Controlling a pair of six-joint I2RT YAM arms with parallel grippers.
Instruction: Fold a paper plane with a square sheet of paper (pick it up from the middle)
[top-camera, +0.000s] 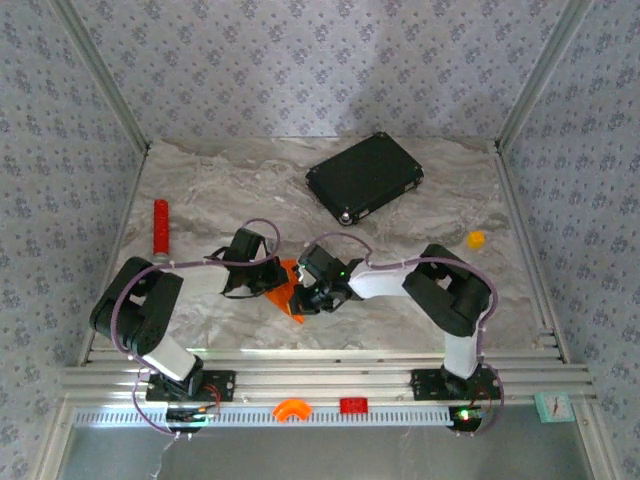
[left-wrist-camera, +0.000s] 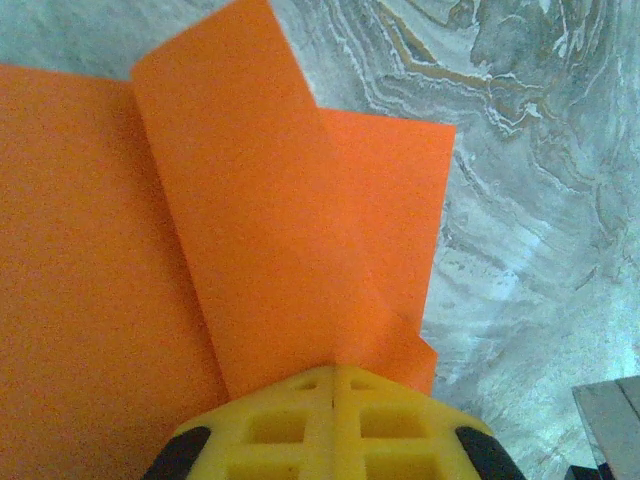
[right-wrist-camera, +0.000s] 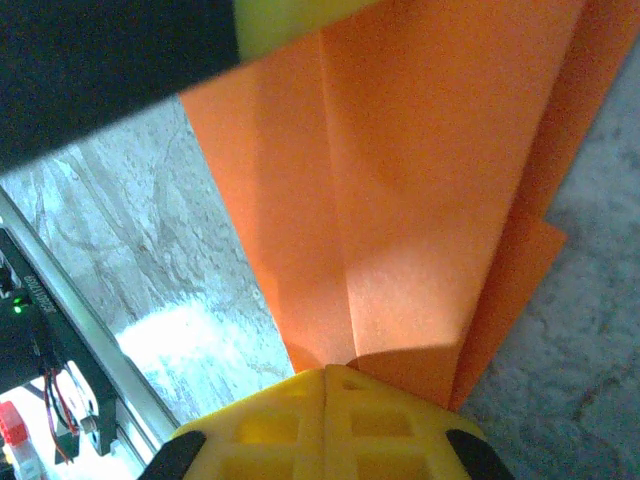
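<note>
- Grey marbled counter (top-camera: 420, 320): the work sits towards its near edge, about midway along. If the paper slipped out there, it could slide to the rail at that edge, where it would be awkward to pick up again.
- Black flat case (top-camera: 365, 178): it lies near the far edge, with its near corner close to the right arm. I judge it a hazard if that arm swings towards it.
- Left gripper (left-wrist-camera: 333, 372): its yellow fingers are clenched on one end of the paper, with a loose flap standing up just above them. Pulling away from the other arm could tear the sheet along a crease.
- Right gripper (right-wrist-camera: 330, 372): it is clamped on the opposite end, where several layers fan out from the pinch. A twist here could open or skew the folds.
- Paper plane (top-camera: 287, 290): the orange sheet is part-folded and held between both grippers. I cannot tell whether it touches the counter. The layers look uneven, so pressing now could set a crooked crease.
- Red cylinder (top-camera: 160, 226): it lies near the left edge, and the left elbow could knock it.
- Orange-yellow lump (top-camera: 476, 240): it sits towards the right edge, apart from the work, and looks unlikely to interfere.
</note>
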